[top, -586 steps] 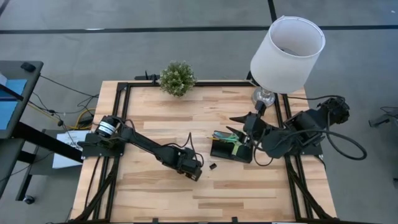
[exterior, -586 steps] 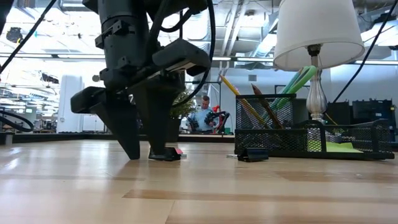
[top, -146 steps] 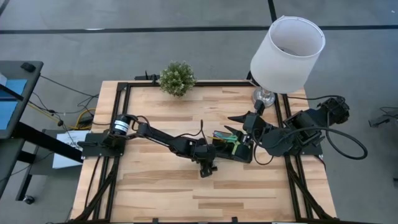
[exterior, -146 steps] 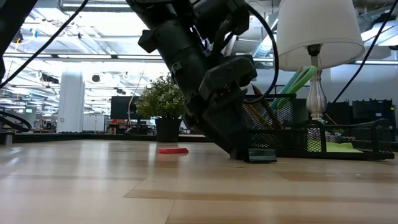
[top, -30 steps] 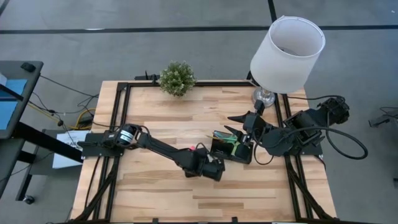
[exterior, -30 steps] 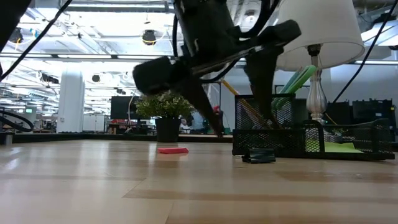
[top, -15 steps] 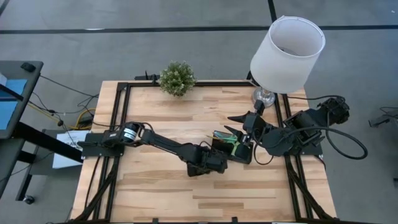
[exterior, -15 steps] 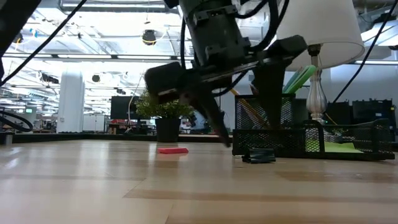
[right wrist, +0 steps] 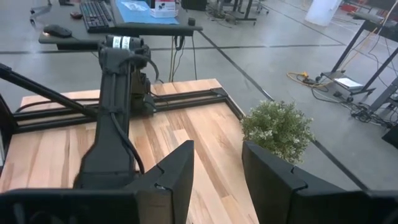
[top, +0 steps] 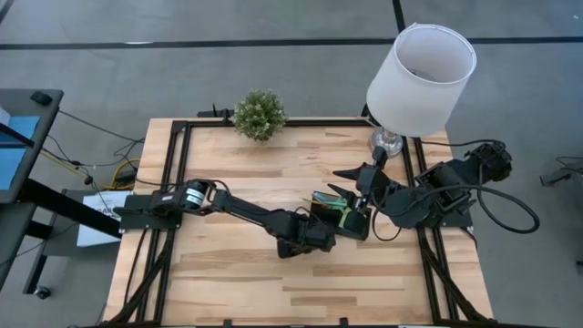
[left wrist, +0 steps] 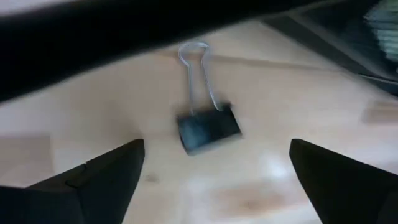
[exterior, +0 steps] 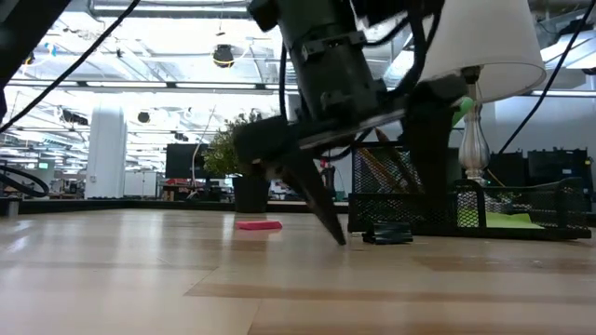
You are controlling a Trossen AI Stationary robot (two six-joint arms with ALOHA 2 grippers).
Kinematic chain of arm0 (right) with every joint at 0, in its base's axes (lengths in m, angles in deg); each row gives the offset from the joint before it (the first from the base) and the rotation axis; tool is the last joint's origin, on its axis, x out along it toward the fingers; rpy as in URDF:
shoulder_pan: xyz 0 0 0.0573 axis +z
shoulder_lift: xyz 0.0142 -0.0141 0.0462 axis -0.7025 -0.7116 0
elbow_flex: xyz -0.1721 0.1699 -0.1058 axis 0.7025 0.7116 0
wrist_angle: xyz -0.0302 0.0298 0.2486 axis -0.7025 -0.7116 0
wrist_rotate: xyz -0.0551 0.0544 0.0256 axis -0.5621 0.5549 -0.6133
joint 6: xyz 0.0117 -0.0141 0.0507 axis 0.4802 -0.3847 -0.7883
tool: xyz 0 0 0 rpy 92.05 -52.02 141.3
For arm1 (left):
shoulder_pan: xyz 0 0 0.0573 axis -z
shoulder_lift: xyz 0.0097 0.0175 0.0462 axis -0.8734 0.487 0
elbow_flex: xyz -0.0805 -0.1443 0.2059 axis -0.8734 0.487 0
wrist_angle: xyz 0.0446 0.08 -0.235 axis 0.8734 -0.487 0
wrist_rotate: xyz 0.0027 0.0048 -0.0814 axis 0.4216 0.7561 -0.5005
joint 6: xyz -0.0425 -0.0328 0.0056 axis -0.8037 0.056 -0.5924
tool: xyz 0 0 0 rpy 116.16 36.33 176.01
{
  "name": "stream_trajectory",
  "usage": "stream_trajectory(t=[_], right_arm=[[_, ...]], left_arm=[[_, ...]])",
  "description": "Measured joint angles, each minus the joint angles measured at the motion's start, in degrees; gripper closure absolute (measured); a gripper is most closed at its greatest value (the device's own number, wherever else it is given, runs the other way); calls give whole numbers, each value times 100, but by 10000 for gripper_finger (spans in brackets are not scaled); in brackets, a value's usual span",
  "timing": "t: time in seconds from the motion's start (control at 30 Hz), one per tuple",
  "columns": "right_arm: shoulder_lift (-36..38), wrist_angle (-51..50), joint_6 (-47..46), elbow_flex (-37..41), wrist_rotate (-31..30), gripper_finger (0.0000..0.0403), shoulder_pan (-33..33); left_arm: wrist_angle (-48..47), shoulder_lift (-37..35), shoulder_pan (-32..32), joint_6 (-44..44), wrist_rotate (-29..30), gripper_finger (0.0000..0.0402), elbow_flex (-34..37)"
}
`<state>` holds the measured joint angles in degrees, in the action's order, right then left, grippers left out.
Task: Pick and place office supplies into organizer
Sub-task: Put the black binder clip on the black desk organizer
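straddling the binder clip now, left claw lowered, fingers apart.

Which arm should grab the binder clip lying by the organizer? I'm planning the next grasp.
Left. Its hand is open and hovers right over the binder clip, fingers on either side. The right hand sits beyond the organizer, by the lamp, pointing away across the table.

Left claw lowered, fingers spread; right arm waits.

Robotics lab: open hall, desks, ceiling lights.
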<state>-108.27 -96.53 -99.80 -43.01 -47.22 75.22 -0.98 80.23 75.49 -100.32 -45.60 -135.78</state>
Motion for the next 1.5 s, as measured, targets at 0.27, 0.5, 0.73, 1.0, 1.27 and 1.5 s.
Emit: stream_trajectory(t=[0.27,0.5,0.73,1.0,1.27,1.5], right_arm=[[0,7,0,0,1,274,0],[0,26,1,0,1,274,1],[0,28,0,0,2,274,0],[0,29,0,0,1,274,2],[0,31,0,0,1,274,0],[0,32,0,0,0,274,0]], left_arm=[[211,221,-62,-128,-422,8,-13],[24,240,-68,-239,-376,12,-11],[-102,243,-59,-363,-199,75,4],[-131,307,-46,-65,11,181,9],[-12,336,-122,262,203,209,-114],[-30,342,-145,362,484,165,-160]])
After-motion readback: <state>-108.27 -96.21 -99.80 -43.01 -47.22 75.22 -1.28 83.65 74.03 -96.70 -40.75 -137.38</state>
